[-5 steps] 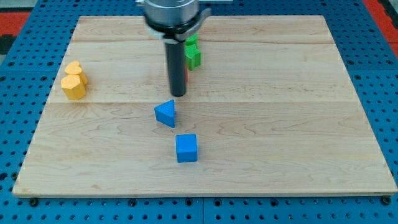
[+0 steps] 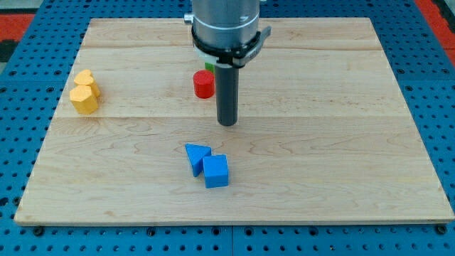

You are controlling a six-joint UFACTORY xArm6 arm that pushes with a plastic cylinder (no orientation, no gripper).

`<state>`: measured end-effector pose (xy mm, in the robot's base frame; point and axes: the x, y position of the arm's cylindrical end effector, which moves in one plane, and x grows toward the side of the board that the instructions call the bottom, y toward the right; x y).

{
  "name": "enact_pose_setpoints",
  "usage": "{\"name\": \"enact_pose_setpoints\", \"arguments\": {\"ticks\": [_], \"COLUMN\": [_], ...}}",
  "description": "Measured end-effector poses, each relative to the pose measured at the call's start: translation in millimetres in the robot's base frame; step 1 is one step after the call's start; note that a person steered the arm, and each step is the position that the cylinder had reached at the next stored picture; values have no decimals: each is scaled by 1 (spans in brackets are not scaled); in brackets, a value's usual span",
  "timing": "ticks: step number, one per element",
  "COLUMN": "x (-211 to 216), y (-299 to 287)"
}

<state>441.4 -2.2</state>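
Note:
My tip (image 2: 227,122) rests on the wooden board (image 2: 341,142) near its middle, touching no block. The red cylinder (image 2: 204,84) stands just up and to the left of it, the nearest block. A sliver of a green block (image 2: 208,66) shows behind the red one, mostly hidden by the arm. Below the tip, a blue triangular block (image 2: 196,156) lies against a blue cube (image 2: 215,171); the two touch.
Two yellow blocks (image 2: 84,92) sit close together near the board's left edge, one behind the other. Blue pegboard (image 2: 441,107) surrounds the board on all sides.
The rod moved right and slightly down, uncovering the red cylinder. The blue triangular block slid downward and now touches the blue cube. The green blocks are now mostly hidden behind the arm.

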Motion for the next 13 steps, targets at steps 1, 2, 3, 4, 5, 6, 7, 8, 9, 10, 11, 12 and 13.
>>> {"name": "enact_pose_setpoints", "arguments": {"ticks": [1, 2, 3, 4, 5, 6, 7, 8, 9, 10, 11, 12, 13], "x": [-24, -46, -67, -86, -104, -119, -137, -152, -166, -178, -178, -178, -179], "y": [2, 2, 3, 4, 7, 9, 14, 17, 21, 30, 45, 55, 55]}}
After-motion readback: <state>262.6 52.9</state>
